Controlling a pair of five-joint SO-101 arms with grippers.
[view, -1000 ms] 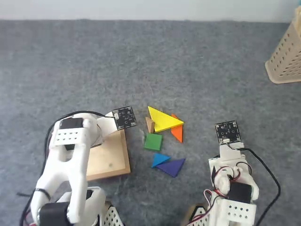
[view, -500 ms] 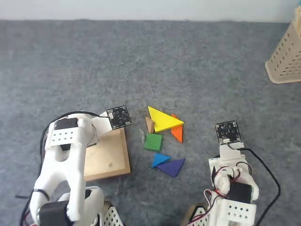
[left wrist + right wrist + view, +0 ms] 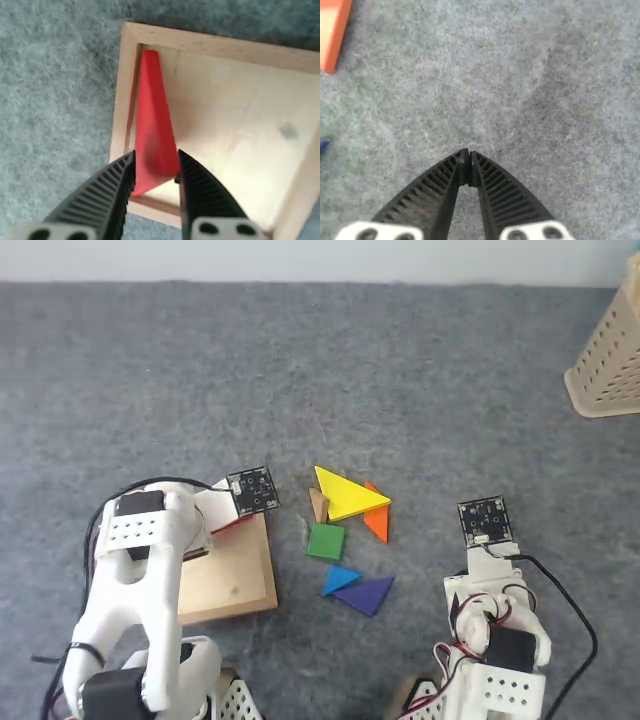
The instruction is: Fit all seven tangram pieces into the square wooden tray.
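— Where's the red triangle [image 3: 152, 125]?
— In a corner of the wooden tray [image 3: 225, 50], along one wall, left fingers [image 3: 112, 190] clamped on its wide end; probably tilted, its gripped end blurs.
— And the right fingers [image 3: 492, 192]?
— Pressed together above grey worktop [image 3: 545, 75]; an orange piece [image 3: 332, 30] nearby is half cut off.

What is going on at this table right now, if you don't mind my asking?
The left gripper is holding a red triangle inside the wooden tray, against one corner. The right gripper hangs shut over the carpet. Six other pieces lie on the carpet beside the tray, among them a yellow triangle and a green square.
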